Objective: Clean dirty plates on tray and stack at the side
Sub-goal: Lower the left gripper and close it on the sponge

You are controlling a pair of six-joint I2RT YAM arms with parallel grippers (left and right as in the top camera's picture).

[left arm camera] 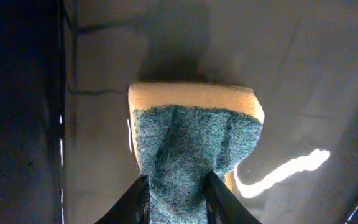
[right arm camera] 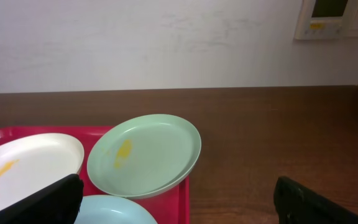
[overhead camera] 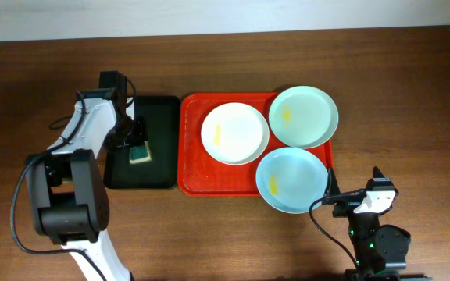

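Left end effector (left arm camera: 178, 200): clenched on the sponge (left arm camera: 194, 143), fingers (left arm camera: 132, 202) pinching the green scouring face from both sides and bunching it up. Yellow foam along the sponge's far edge. From overhead, poised over the middle of the black tray (overhead camera: 158, 117). Cannot tell whether the sponge is touching the tray floor or just above it.

Black tray: flat on the desk (overhead camera: 412, 86), just left of the red tray (overhead camera: 190, 140), long edges side by side.

Red tray: at the centre of the desk, carrying all three plates.
- White plate (overhead camera: 235, 133): toward the tray's far side, near the middle, with a yellow streak left of its centre.
- Mint plate (overhead camera: 303, 115): at the far right corner, reaching past the tray's right rim and meeting the white plate's edge, with a yellow smear on its inner face.
- Blue plate (overhead camera: 291, 179): at the near right corner, hanging over the tray's near rim above the desk, close against the other two, with a small yellow mark near its left side.

Right end effector (right arm camera: 185, 202): released, dark fingers spread wide at the bottom corners of the wrist view, gripping nothing. Parked near the desk's front edge, just right of the blue plate and apart from it, facing the mint plate and a pale wall (right arm camera: 135, 43) beyond.
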